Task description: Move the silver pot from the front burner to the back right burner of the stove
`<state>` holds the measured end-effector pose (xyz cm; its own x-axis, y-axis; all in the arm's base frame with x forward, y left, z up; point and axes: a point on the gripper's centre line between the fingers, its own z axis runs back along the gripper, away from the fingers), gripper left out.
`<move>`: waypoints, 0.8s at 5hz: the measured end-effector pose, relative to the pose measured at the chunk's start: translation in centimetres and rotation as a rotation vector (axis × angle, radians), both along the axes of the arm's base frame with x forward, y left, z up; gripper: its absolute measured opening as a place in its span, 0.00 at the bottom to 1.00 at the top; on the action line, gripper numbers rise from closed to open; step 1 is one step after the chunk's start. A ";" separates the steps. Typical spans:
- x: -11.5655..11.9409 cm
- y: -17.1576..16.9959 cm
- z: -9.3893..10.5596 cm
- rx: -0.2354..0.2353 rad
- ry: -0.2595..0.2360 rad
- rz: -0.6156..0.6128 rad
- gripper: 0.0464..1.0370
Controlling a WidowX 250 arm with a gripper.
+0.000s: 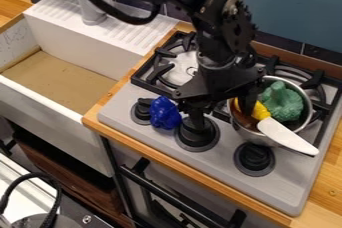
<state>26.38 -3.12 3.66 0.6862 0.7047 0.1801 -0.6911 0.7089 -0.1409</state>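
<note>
Two fingers [248, 101] spread, the released gripper [222, 116] hangs by the pot [308, 108] — the knife [287, 136] overhangs its rim (probably too long to fit beside the broccoli [282, 104]).

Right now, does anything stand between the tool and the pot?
Nothing visible stands between the tool and the pot. One finger appears outside the rim, near the middle knob; the other looks to be over the inside, close to the knife. The blue toy is on the tool's other side, away from the pot.
</note>
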 end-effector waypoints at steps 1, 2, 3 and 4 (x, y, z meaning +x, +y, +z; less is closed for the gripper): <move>-0.2 -0.1 -0.4 -0.005 0.023 -0.001 0.64; -0.1 -0.2 -0.5 -0.010 0.029 -0.004 0.35; -0.2 -0.2 -0.7 -0.007 0.034 0.007 0.12; 0.1 -0.3 -0.5 -0.009 0.033 0.007 0.02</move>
